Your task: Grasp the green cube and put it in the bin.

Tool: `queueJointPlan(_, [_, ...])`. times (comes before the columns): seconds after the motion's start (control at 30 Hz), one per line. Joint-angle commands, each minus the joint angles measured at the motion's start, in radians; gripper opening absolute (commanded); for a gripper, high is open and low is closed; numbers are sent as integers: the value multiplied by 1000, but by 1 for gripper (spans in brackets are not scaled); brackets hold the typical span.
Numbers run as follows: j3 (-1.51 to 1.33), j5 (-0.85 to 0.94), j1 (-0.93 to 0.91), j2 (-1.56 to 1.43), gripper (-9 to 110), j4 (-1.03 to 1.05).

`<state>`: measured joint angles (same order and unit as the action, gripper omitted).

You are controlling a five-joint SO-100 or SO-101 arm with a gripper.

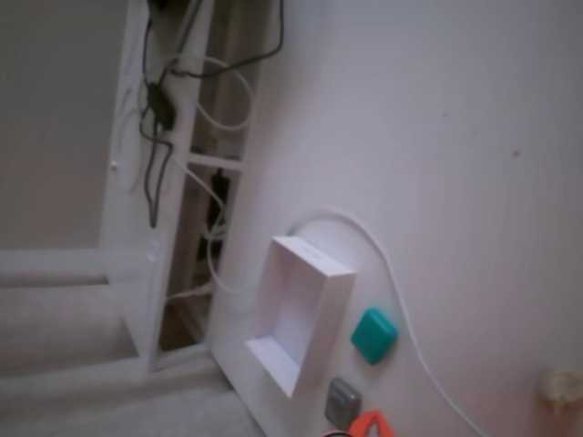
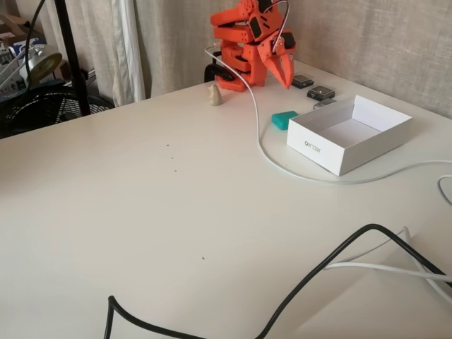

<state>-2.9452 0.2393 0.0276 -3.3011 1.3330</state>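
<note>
The green cube [image 2: 284, 119] lies on the white table just left of the bin [image 2: 339, 157], close to its wall but apart from it. In the tilted fixed view the cube [image 1: 374, 335] sits right of the bin [image 1: 314, 332], whose flat bottom holds nothing. The orange arm is folded at the table's far edge. Its gripper [image 2: 286, 79] points down, hanging above and a little behind the cube, with the jaws together and nothing between them. Only an orange gripper tip [image 1: 368, 425] shows at the bottom edge of the tilted view.
Small grey square blocks [image 2: 321, 92] lie behind the bin, one [image 1: 342, 401] near the gripper tip. A white cable [image 2: 263, 145] curves past the cube and along the bin. A black cable [image 2: 318, 277] crosses the near table. A small beige object [image 2: 215, 94] stands by the arm's base.
</note>
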Motion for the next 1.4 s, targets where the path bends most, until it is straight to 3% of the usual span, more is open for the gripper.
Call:
queueJointPlan(0.0, [3,5,2,-8,-8,0])
queueJointPlan(0.3, [104,29,-5,60,0,-140])
queueJointPlan(0.37, [281,18,32,227,0,-117])
queueJointPlan(0.47, [572,-63,92,508,13,-20])
queueJointPlan(0.67, [1227,-196,130,1086,20,310])
queueJointPlan(0.77, [1391,-193,110,1287,21,408])
queueJointPlan(1.07, [1321,-184,-94,1618,21,268])
queueJointPlan(1.37, [1157,-141,-172,1697,21,110])
